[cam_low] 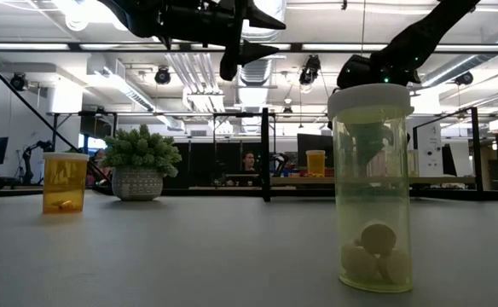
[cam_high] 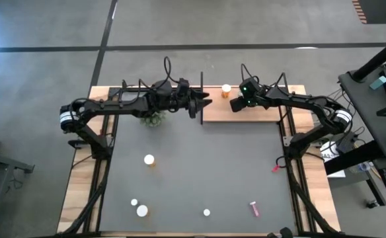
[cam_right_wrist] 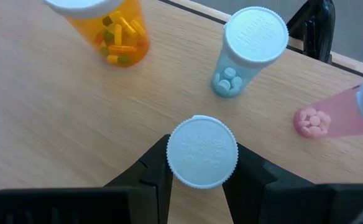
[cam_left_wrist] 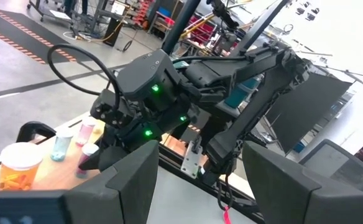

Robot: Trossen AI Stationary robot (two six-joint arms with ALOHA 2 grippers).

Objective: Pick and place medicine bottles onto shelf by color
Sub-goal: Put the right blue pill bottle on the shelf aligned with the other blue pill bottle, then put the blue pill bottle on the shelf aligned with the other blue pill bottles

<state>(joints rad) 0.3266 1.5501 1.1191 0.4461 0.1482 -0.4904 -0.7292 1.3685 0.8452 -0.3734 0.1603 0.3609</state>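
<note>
**Partway: several bottles shelved, more waiting on the desk**

Already the shelf [cam_high: 259, 114] is carrying an orange bottle [cam_right_wrist: 110, 28], a blue vial [cam_right_wrist: 243, 53] and a pink vial [cam_right_wrist: 330, 118], all standing just ahead of the right end effector [cam_right_wrist: 201, 167]. That end effector is clenching a white-capped bottle [cam_right_wrist: 202, 152] over the wood; its colour is hidden under the cap. The left end effector [cam_high: 194, 106] is hanging released and empty above the shelf's near end, well apart from any bottle. In front of both, at least five bottles are sitting scattered on the desk [cam_high: 199, 172], including a pink one [cam_high: 254, 209] near the front edge. Bare wood is lying open around the held bottle, though the black rods edging the shelf and the two arms nearly meeting are leaving little room.
</note>
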